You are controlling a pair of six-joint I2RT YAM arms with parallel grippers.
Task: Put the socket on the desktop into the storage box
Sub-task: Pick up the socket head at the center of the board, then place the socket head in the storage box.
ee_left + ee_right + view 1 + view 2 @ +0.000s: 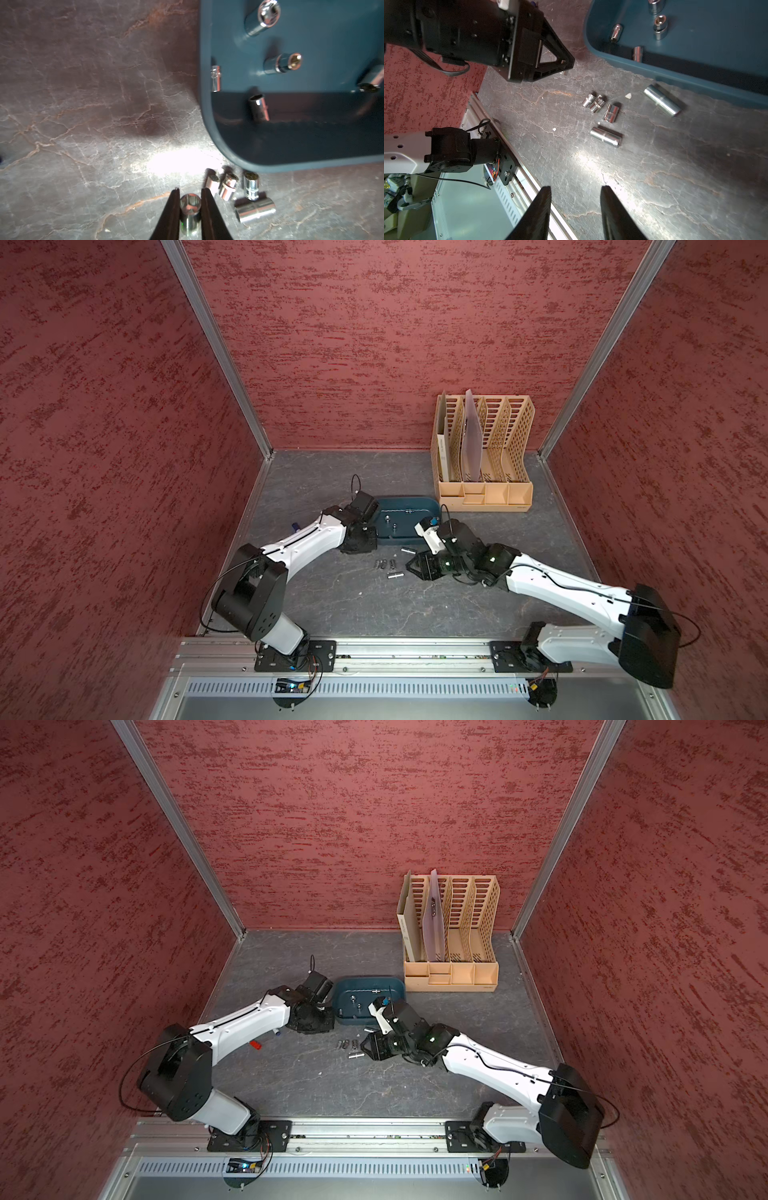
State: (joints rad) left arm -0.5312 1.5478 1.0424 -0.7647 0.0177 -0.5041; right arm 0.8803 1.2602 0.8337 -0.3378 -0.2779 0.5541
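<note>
Left gripper (190, 192) pinches a socket (190, 216), its wrist-side end cut off by the picture's edge; beyond the fingertips (175, 199), the storage box (209, 133) runs out of frame.

Mottled red textured walls (374, 344) enclose three sides, joined by aluminium corner posts (216, 348). A tan perforated file rack (484, 497) stands near the back wall, toward the right, holding a pale lilac folder (472, 435)
</note>
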